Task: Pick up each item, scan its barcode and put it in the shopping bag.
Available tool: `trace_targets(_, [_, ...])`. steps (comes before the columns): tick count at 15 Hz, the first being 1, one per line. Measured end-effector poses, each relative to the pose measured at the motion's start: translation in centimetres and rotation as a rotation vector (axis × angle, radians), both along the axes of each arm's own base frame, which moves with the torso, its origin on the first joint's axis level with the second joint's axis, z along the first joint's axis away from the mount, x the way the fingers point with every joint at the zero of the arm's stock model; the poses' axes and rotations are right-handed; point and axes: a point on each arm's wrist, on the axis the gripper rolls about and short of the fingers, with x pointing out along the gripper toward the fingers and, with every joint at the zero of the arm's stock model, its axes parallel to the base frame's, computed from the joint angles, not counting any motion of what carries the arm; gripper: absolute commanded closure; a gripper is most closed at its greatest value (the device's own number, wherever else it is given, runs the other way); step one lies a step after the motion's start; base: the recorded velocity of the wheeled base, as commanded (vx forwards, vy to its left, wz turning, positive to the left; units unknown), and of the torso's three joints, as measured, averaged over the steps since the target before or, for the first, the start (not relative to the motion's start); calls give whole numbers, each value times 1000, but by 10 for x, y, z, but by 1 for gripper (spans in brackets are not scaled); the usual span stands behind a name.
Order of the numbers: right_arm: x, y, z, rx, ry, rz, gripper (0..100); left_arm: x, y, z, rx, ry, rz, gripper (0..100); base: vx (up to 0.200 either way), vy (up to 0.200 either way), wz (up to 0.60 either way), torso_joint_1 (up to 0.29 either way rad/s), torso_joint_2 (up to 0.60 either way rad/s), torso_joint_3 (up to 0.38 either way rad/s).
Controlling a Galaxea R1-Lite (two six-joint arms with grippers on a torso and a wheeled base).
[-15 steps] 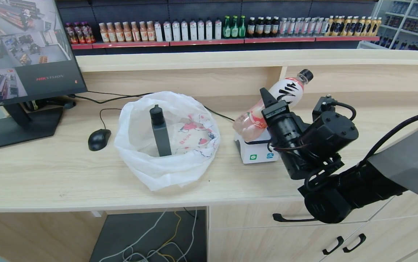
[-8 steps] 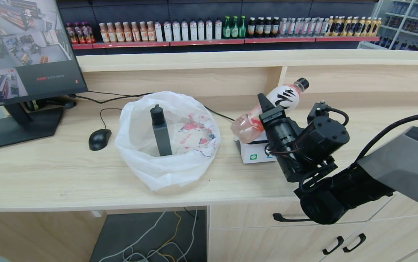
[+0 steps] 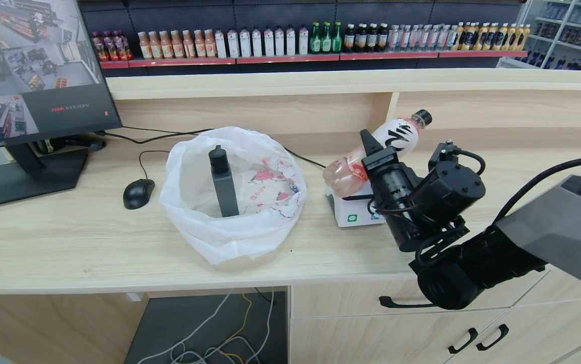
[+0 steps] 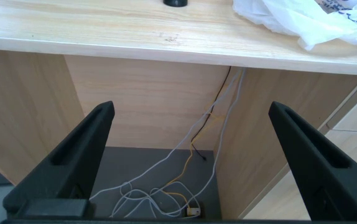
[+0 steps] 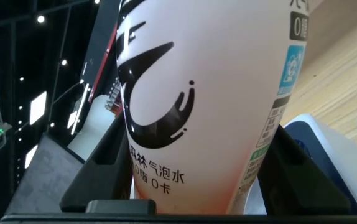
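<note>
Right end effector [image 3: 364, 161] clamps the tilted bottle [image 3: 399, 132].

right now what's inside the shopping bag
A dark grey bottle stands upright in the shopping bag, beside a red-and-white printed patch, maybe a packet. The bag's front wall hides the bottle's base.

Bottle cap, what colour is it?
The cap is black; the head view shows it best.
</note>
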Motion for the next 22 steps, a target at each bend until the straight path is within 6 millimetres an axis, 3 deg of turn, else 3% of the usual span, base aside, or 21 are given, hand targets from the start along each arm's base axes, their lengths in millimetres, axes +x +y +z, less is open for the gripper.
trace_targets(16, [1,-2,-1,0,2,0,100,0,0,0,0,0,0,0,0,0,0,0,0,0])
trace_targets(22, [0,-2,3,-75,-18,-23,100,0,0,0,0,0,0,0,0,0,0,0,0,0])
